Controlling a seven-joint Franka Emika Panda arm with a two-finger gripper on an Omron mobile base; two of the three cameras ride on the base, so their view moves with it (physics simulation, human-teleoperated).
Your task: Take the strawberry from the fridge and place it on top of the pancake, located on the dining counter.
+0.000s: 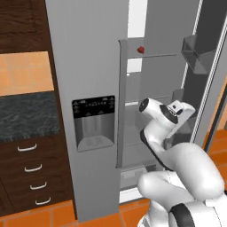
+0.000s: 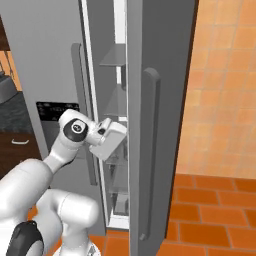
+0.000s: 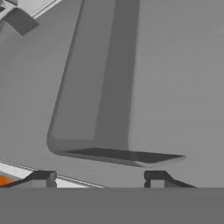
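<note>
Strawberry point(image 1: 140, 49) first: from the left base camera it is a tiny red dot sitting up high on a glass shelf point(image 1: 155, 56) inside the fridge point(image 1: 88, 66), whose right door point(image 1: 208, 66) is part way open. The gripper point(image 1: 189, 111) is lower down, well below the fruit, close to that door. I think the strawberry is very light, soft and easy to squash, and it could roll, so a gentle pinch across its round middle looks best. From the right base camera, the hand point(image 2: 111, 137) reaches into the gap between the two doors, beside the long handle point(image 2: 150, 150) of the open one. From the hand camera, the two dark fingertips point(image 3: 41, 177) stand wide apart with nothing between them, and a grey door bin point(image 3: 103, 87) is right in front.
</note>
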